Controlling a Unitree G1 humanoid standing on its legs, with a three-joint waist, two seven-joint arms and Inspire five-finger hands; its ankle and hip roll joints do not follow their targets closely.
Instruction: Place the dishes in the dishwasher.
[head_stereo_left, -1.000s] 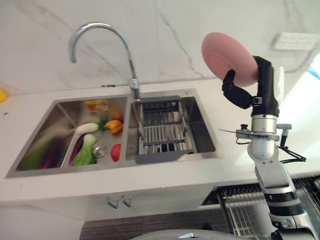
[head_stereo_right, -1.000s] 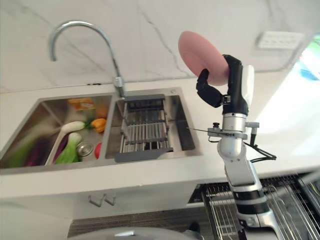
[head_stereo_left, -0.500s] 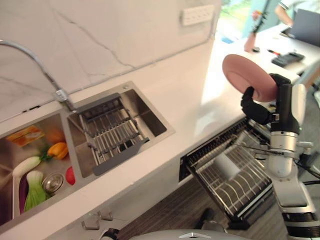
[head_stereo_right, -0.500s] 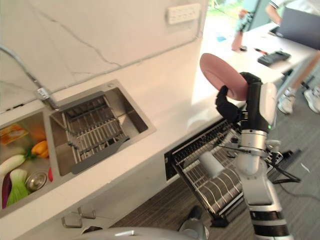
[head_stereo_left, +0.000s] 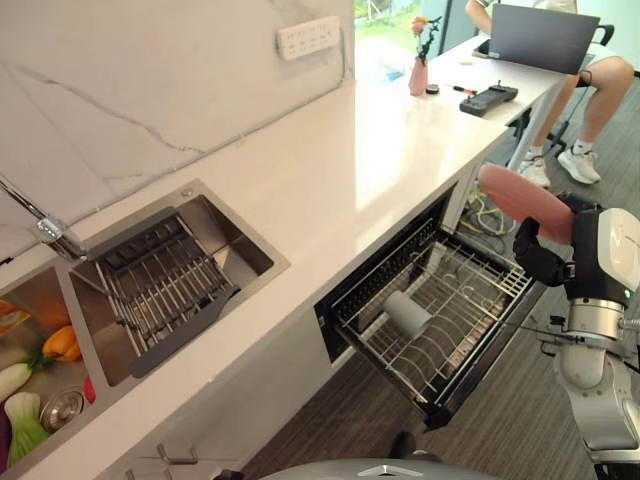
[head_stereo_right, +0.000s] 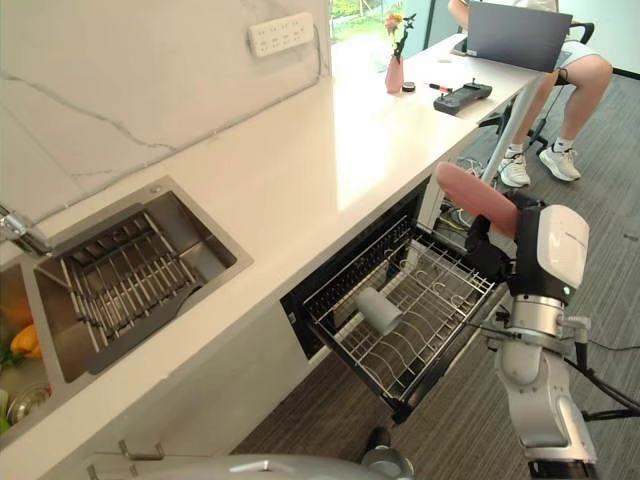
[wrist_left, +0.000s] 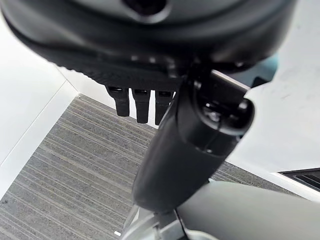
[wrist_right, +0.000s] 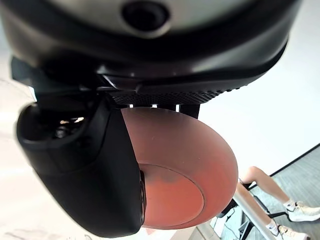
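Since the earlier frames the camera has swung right, so the sink has slid toward the view's left edge and the open dishwasher now sits mid-frame; the right hand has come down from above the counter to about the height of its top, still higher than the pulled-out rack.

Nearest, the right hand (head_stereo_left: 545, 262) is curled round a pink plate (head_stereo_left: 524, 201), thumb against one face and fingers behind the other, as the right wrist view confirms (wrist_right: 185, 175). The plate is tilted, held in the air above the level of the outer corner of the dishwasher rack (head_stereo_left: 440, 325), not touching it. A pale cup (head_stereo_left: 407, 313) lies on its side within the rack wires.

The left hand (wrist_left: 175, 145) hangs over grey striped floor (wrist_left: 60, 170), its fingers relaxed and holding nothing.

Beyond the rack runs the white counter (head_stereo_left: 330, 180), with the sink (head_stereo_left: 150, 290) and its drain basket at the left. Farthest off, a person (head_stereo_left: 590, 80) sits at a desk with a laptop (head_stereo_left: 540, 35).
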